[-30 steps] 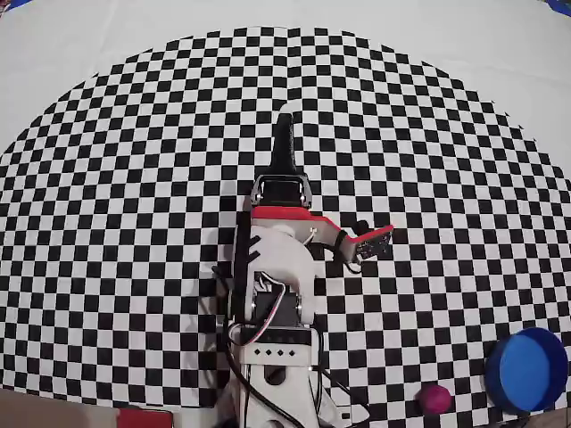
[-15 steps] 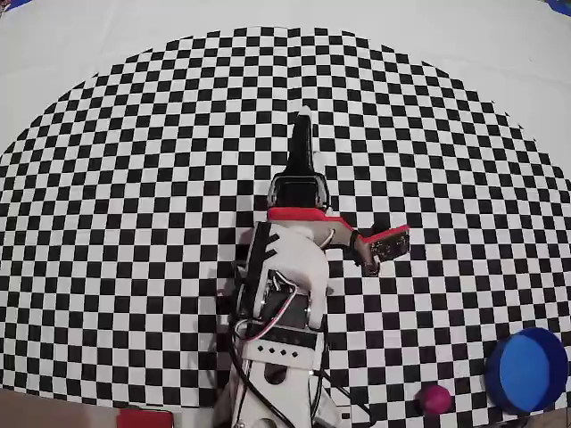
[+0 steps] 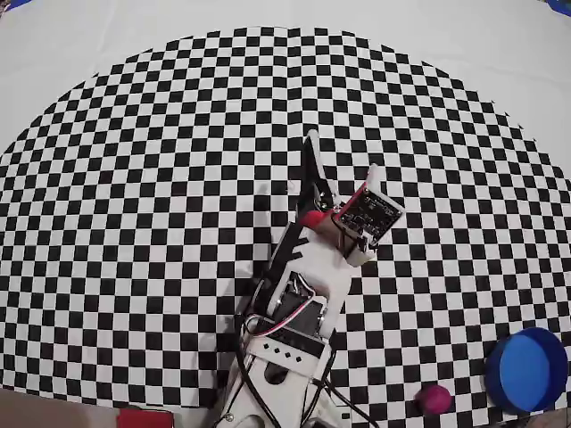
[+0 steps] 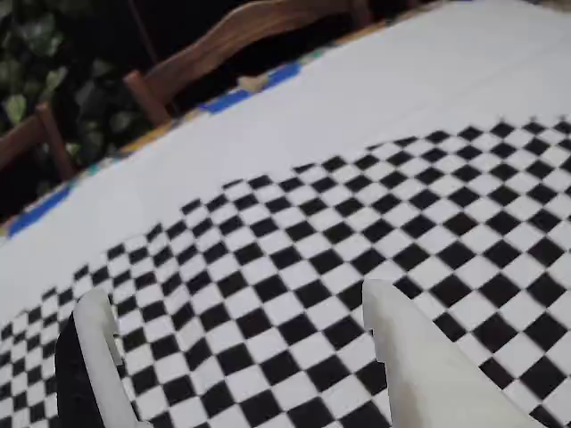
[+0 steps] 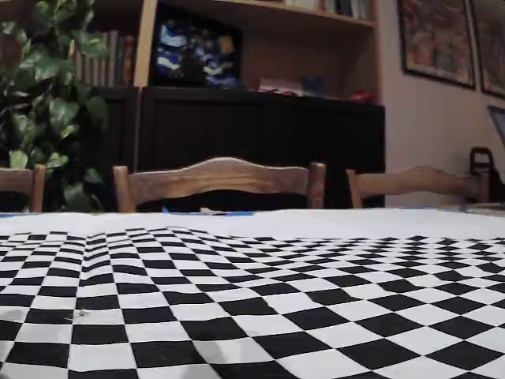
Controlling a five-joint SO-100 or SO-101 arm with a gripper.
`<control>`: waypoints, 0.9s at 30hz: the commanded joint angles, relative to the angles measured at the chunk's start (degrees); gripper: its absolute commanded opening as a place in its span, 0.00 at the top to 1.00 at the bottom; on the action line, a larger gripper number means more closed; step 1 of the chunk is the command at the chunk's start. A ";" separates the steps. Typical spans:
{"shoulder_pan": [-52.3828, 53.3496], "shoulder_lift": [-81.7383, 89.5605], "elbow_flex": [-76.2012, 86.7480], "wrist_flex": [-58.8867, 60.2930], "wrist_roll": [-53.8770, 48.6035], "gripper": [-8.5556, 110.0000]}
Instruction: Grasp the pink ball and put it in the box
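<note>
Swinging rightward over the checkered surface (image 3: 134,178) since the earlier overhead frames, fingers spread and empty on the hand (image 4: 236,312); box (image 3: 526,369) at lower right, untouched; pink ball (image 3: 434,399) just beside it, well apart from the hand; reach likely next.

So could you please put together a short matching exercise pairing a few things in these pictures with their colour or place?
Column one:
1. pink ball
2. box
3. pincer
4. wooden chair

Column two:
A. round and blue, in the bottom right corner of the overhead view
B. over the middle of the checkered cloth, holding nothing
C. behind the far edge of the table in the fixed view
D. on the checkered cloth just left of the blue container in the overhead view

Pairs: 1-D, 2-A, 3-B, 4-C
</note>
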 commanded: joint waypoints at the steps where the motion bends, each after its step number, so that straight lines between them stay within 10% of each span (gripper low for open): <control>1: 4.04 -0.09 0.44 -1.14 -5.36 0.66; 27: 41.57 0.53 0.44 -6.77 -15.82 0.65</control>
